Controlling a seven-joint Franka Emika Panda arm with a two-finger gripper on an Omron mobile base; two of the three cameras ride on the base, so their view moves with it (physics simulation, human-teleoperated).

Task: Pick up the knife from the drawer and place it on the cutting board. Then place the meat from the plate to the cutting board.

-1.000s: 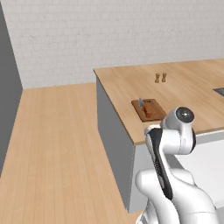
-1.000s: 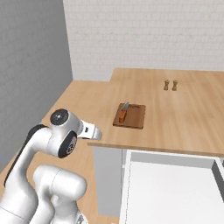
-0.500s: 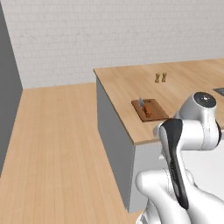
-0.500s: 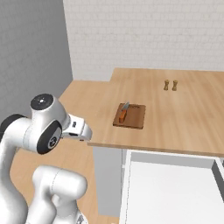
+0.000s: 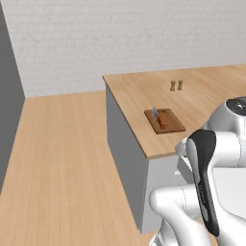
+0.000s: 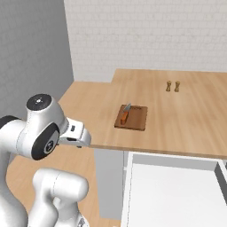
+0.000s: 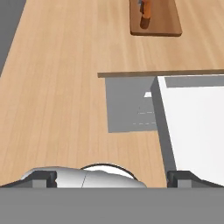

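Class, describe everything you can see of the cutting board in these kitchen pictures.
The cutting board is a flat, dark brown rectangle that looks wooden. It lies on the light wooden counter, near the front edge, beyond the open white drawer. A small knife with an orange-brown handle and grey blade rests on it, toward one long side. A dark slot can be made out near the board's far edge.

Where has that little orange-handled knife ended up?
The small orange-handled knife lies on the dark brown wooden cutting board, along its left side in the right base view.
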